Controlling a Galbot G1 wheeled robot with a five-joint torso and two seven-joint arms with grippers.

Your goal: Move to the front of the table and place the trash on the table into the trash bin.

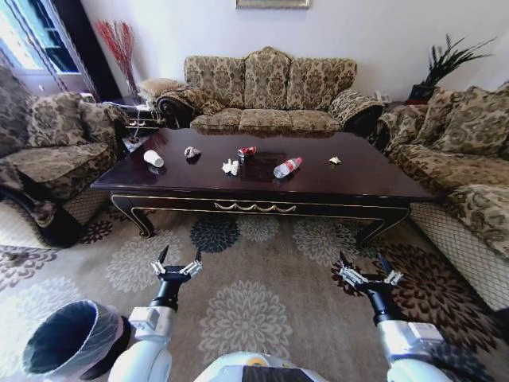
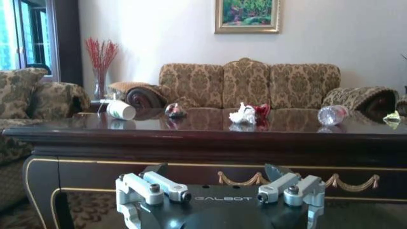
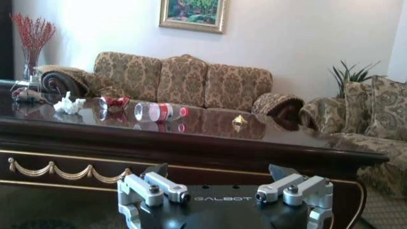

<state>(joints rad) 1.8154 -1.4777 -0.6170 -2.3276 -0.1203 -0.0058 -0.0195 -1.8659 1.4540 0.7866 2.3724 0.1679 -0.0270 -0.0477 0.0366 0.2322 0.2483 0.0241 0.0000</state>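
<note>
The dark glossy table [image 1: 366,171] stands ahead of me across the carpet. The trash lies on its top: a white cup [image 1: 153,158], a small dark wad [image 1: 192,152], a white paper wad [image 1: 231,167], a red can [image 1: 247,151], a clear bottle [image 1: 287,167] and a tiny wrapper [image 1: 335,160]. The trash bin [image 1: 67,338] with its whitish liner sits on the floor by my left side. My left gripper [image 1: 178,263] and right gripper [image 1: 367,270] hover low over the carpet short of the table, both open and holding nothing. The left wrist view faces the cup [image 2: 119,109]; the right wrist view faces the bottle [image 3: 159,111].
A patterned sofa [image 1: 266,91] stands behind the table, an armchair [image 1: 48,151] at its left end and another sofa [image 1: 469,159] at its right. Open patterned carpet [image 1: 254,263] lies between me and the table's front edge.
</note>
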